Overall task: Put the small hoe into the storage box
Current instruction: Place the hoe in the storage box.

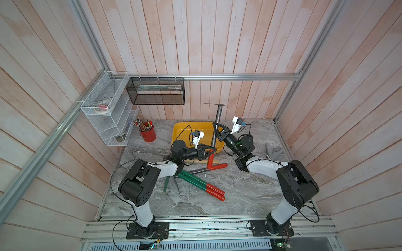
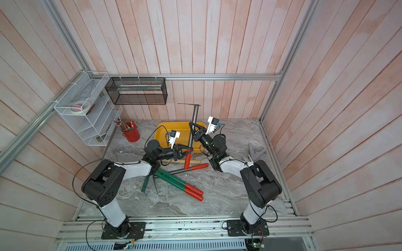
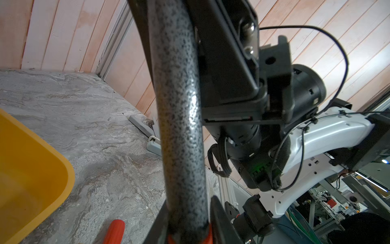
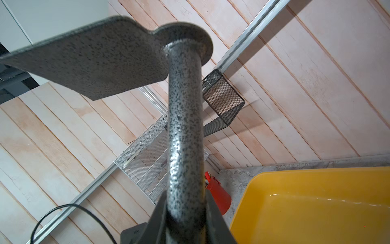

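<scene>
The small hoe [image 1: 217, 120] stands nearly upright over the near edge of the yellow storage box [image 1: 180, 130], with its flat blade [image 1: 211, 104] on top and its red grip [image 1: 210, 160] at the bottom. My right gripper [image 1: 215, 126] is shut on the upper speckled grey shaft [image 4: 184, 126]. My left gripper [image 1: 214, 150] is shut on the lower shaft just above the red grip, both fingers pressing the shaft [image 3: 179, 126]. Both top views show this, with the hoe [image 2: 194, 119], the left gripper [image 2: 191, 150], the right gripper [image 2: 191, 125] and the box [image 2: 162, 132].
Green-and-red handled tools [image 1: 200, 182], a red-handled tool [image 1: 219, 166] and a wooden handle [image 1: 196, 161] lie on the marble table in front of the box. A red pail of pencils [image 1: 148, 134], a white wire rack [image 1: 108, 113] and a black mesh basket [image 1: 156, 91] are at the back left. A grey piece [image 1: 273, 151] lies to the right.
</scene>
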Robot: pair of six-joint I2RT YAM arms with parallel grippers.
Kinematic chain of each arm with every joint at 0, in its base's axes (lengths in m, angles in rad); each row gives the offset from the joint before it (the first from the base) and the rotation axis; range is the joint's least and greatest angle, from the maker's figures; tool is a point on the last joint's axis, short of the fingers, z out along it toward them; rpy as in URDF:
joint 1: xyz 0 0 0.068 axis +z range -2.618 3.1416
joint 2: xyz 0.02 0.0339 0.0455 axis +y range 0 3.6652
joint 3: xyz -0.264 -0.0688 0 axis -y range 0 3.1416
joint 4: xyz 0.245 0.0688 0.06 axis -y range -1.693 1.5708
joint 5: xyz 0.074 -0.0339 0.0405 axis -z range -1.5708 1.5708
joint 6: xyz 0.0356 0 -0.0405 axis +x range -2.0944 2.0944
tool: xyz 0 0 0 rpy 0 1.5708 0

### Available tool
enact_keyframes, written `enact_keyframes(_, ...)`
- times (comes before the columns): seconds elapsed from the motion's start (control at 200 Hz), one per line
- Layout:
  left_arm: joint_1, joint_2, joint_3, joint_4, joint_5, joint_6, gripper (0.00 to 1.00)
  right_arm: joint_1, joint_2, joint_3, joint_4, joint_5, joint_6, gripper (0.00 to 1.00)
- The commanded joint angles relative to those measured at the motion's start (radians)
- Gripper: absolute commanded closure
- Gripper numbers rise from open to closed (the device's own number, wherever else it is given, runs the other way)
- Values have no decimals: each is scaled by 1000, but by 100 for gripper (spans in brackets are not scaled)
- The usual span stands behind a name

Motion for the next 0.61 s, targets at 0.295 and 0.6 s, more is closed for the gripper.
enact_keyframes(0.295,-12,-141,39,-328,-147,339,100,-27,9,-83,158,-36,80,88)
enact_keyframes(0.6,-11,-264,50,-551,-352,511,100,-45,63,-118,195,-50,96,59)
